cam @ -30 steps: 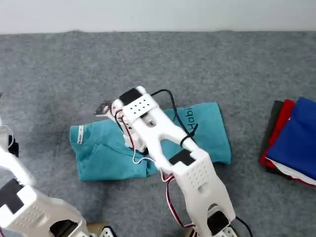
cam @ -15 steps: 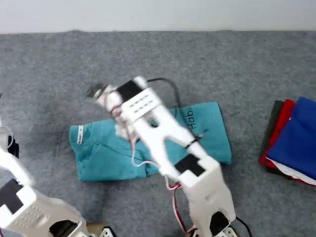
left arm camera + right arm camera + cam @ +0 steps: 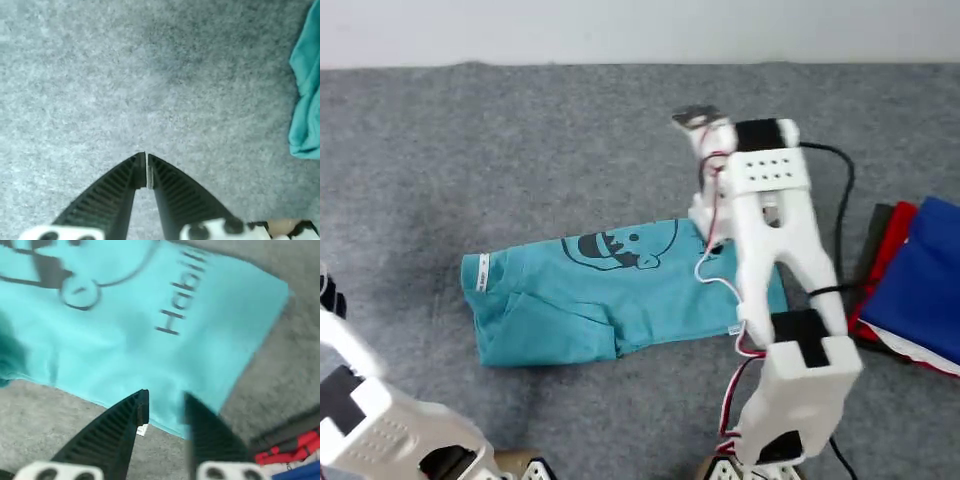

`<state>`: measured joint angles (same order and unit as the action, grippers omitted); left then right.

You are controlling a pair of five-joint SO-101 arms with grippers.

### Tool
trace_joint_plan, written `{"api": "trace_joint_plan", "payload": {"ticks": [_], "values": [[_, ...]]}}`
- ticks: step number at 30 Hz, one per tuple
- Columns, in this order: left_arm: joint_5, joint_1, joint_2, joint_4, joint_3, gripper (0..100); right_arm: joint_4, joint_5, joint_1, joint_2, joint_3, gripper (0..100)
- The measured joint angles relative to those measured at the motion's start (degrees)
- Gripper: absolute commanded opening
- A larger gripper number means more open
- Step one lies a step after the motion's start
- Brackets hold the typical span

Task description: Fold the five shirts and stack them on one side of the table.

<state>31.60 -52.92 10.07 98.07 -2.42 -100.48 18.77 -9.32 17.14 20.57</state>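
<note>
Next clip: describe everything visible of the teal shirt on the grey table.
The teal cotton-looking shirt lies flat on the grey table, folded into a long, wrinkled rectangle. A dark cartoon graphic and dark lettering face up; a white label shows at one end. The right gripper, open, hangs over the other end; contact is unclear.

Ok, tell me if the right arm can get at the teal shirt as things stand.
Probably yes: the right gripper hangs open over the teal shirt, with nothing between them.

A half-folded teal shirt (image 3: 610,300) is laid mid surface (image 3: 570,130); a stack of folded shirts (image 3: 915,290), blue uppermost, is set at the right edge.
</note>
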Motion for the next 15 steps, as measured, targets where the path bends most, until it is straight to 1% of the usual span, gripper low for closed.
{"api": "trace_joint_plan", "payload": {"ticks": [5, 11, 15], "values": [[0.00, 0.09, 0.00, 0.70, -0.18, 2, 3.08, -2.90, 3.60, 4.48, 0.00, 28.1], [0.00, 0.09, 0.00, 0.70, -0.18, 2, 8.26, -3.60, 7.30, 11.25, 0.00, 28.1], [0.00, 0.09, 0.00, 0.70, -0.70, 2, 9.76, -3.78, 8.35, 15.91, 0.00, 24.0]]}}
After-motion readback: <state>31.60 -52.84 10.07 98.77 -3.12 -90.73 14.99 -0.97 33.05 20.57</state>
